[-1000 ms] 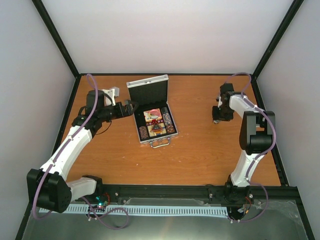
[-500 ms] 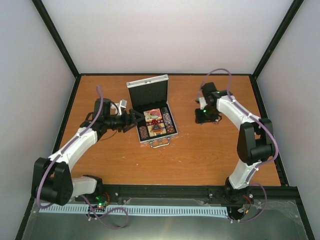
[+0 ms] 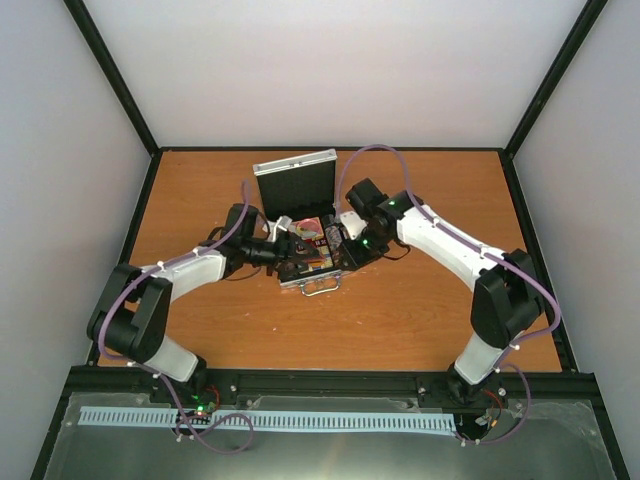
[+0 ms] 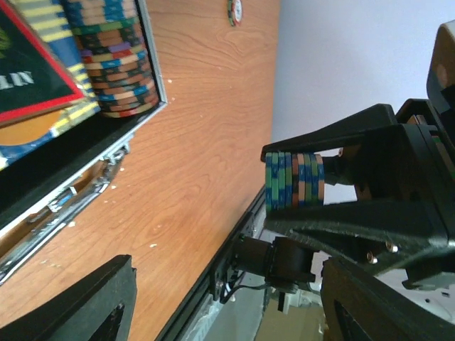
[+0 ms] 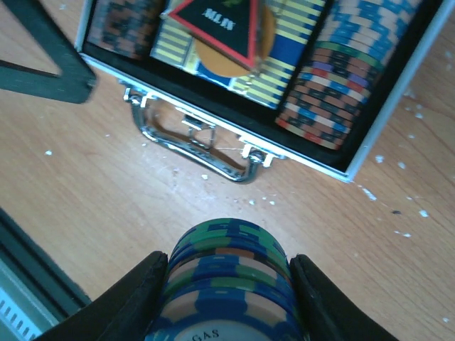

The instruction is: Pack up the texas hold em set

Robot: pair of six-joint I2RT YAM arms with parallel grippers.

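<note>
The silver case [image 3: 296, 180] lies open mid-table, lid upright, metal handle [image 5: 202, 144] toward me. Inside it are the triangular button [image 5: 217, 25], an orange disc [image 5: 226, 62] under it and rows of chips [image 5: 340, 92] at both sides. My right gripper [image 5: 227, 291] is shut on a short stack of blue and green chips [image 5: 229, 273], held above the table just in front of the case's handle; it also shows in the left wrist view [image 4: 295, 181]. My left gripper [image 3: 287, 258] is open and empty at the case's front left corner.
A single loose chip [image 4: 235, 10] lies on the wooden table beyond the case. The two grippers are close together over the case's front edge [image 3: 315, 283]. The black frame rail runs along the table's near edge [image 3: 330, 380].
Both arms have swung inward to the case. The right gripper came left from the table's right side with the chip stack. The left gripper moved right to the case's front left.
</note>
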